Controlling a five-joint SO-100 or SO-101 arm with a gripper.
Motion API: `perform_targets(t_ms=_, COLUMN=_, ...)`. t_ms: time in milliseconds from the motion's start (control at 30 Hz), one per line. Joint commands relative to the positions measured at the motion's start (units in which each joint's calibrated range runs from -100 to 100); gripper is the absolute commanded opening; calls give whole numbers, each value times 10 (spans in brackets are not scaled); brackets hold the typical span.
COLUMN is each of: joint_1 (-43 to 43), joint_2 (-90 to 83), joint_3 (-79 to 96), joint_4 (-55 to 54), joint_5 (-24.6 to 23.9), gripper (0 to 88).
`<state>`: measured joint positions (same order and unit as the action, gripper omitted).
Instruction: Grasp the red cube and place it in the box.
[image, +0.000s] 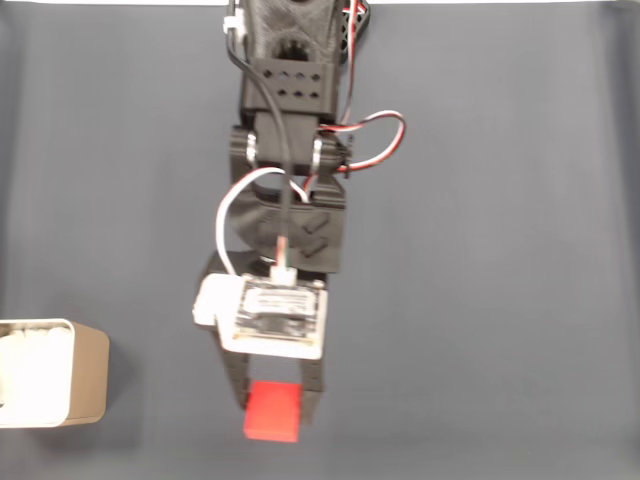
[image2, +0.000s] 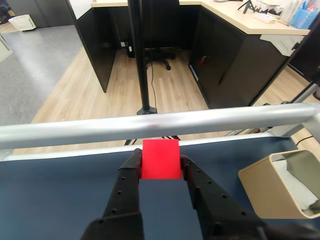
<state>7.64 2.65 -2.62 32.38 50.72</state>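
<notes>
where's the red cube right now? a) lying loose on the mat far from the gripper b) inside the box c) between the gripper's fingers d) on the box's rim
c, in the wrist view the red cube sits clamped between the gripper fingers, and the fixed view shows the box off to the left, apart from the cube.

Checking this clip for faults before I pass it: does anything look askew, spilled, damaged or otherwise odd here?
Nothing stands out. The gripper holds the red cube squarely between its fingers, and in the fixed view the cube sits straight at the fingertips. The box stands upright at the left edge of the fixed view, with no spill or damage visible.
</notes>
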Motion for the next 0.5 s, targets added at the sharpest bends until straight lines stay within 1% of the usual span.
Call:
perform_targets(t_ms=0, joint_1=23, joint_2=-41, joint_3=-34, joint_4=-2, joint_5=3, gripper=18)
perform_targets(t_ms=467, joint_1=92, joint_2=-42, joint_3=-47, joint_4=-3, joint_5=0, gripper=17)
